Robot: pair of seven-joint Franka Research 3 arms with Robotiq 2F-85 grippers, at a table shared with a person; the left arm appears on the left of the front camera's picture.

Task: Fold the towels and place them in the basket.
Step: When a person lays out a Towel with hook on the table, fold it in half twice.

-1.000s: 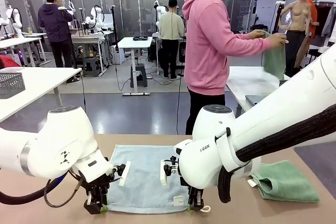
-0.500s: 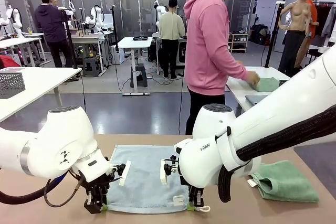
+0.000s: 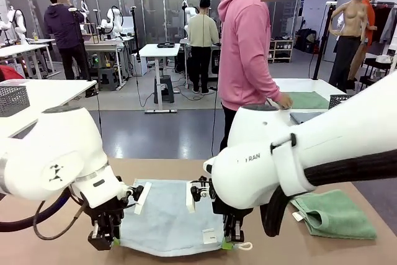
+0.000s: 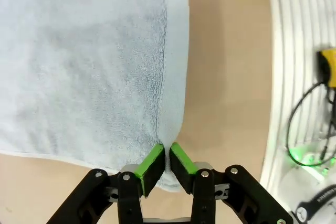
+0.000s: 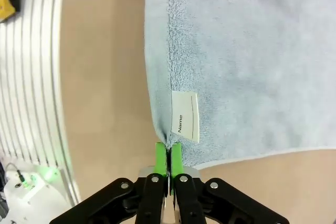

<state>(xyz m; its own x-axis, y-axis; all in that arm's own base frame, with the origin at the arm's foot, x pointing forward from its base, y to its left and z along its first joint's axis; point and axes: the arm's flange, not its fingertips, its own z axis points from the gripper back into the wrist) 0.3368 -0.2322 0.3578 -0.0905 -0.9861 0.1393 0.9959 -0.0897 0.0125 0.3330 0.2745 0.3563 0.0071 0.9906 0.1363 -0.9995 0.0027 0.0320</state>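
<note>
As they point down, left pincer (image 4: 167, 155) and right pincer (image 5: 168, 153) clamp grey-blue towel (image 3: 164, 212) corners

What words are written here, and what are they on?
"Name": on the white label sewn to the grey-blue towel.
"RAN": on the right arm; any letters before it are unclear.
The same label in the front view is too small to read.

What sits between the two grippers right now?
The near edge of the pale grey-blue terry towel, spanning left gripper to right gripper, each pinching a corner; front view.
</note>
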